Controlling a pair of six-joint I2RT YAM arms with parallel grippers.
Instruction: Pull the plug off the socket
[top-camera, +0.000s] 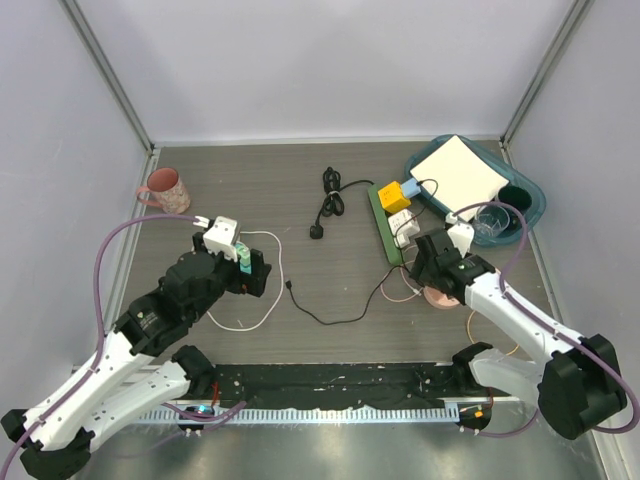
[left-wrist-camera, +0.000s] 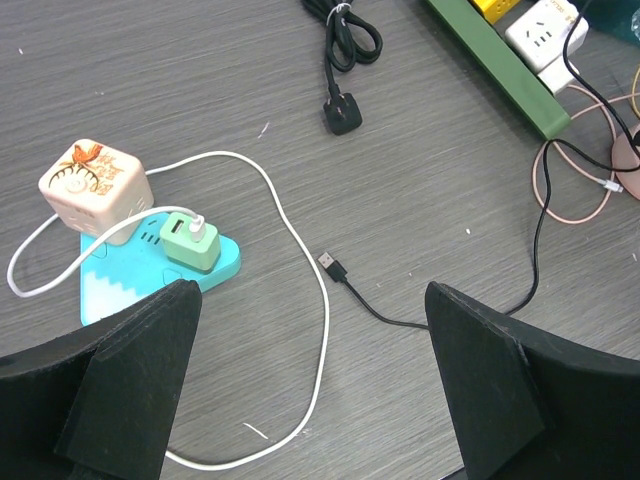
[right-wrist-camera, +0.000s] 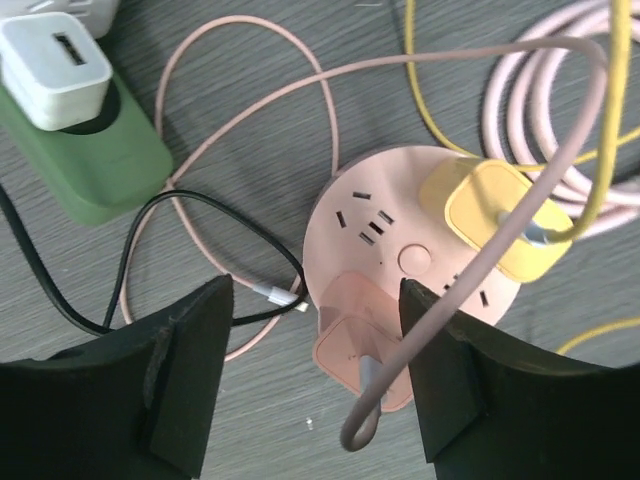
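Right wrist view: the right gripper has its fingers spread wide and nothing pinched, hanging over the round pink socket puck. A pink plug is seated in the puck's near edge, lined up between the two fingers, and a yellow plug sits in its right side. Can't tell how far above it the fingers are.

Over on the left, the left gripper is also wide apart and empty. Just past it there's a teal triangular socket with a mint-green plug and a cream cube adapter on it.

Farther back are the long green power strip and a coiled black cable. A pink mug is far left, and a teal tray is far right.
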